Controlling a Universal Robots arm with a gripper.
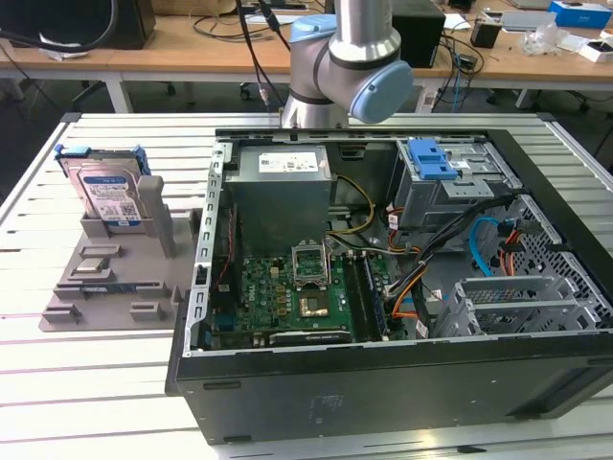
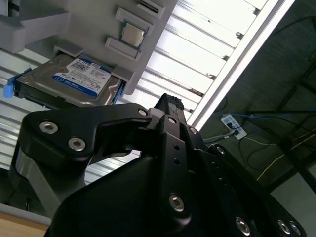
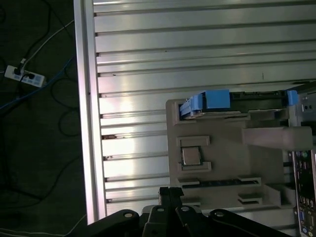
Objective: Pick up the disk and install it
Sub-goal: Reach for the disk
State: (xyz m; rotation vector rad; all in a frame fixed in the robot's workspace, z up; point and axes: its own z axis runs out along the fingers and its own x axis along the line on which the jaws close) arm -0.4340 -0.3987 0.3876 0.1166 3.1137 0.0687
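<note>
Entry: jaws and disk position.

I see the gripper (image 3: 171,190) in both wrist views. Its jaws are drawn together with nothing between them.

The disk (image 1: 110,196) stands on edge in a slot at the far end of a grey fixture (image 1: 115,278), leaning back slightly, with the label facing the exterior camera. Blue rails run along both of its sides. In the second wrist view I read the same label face, and the gripper tip is clear of it with no contact.

The fixture lies on the slatted aluminium table (image 1: 96,383), on the exterior view's left of the open computer case (image 1: 383,383) and just beside the case wall. A small processor chip (image 3: 190,155) sits in another pocket of the fixture.

Inside the case, a drive cage with a blue latch (image 1: 431,158) occupies the far corner. The arm (image 1: 354,67) rises behind the case.
</note>
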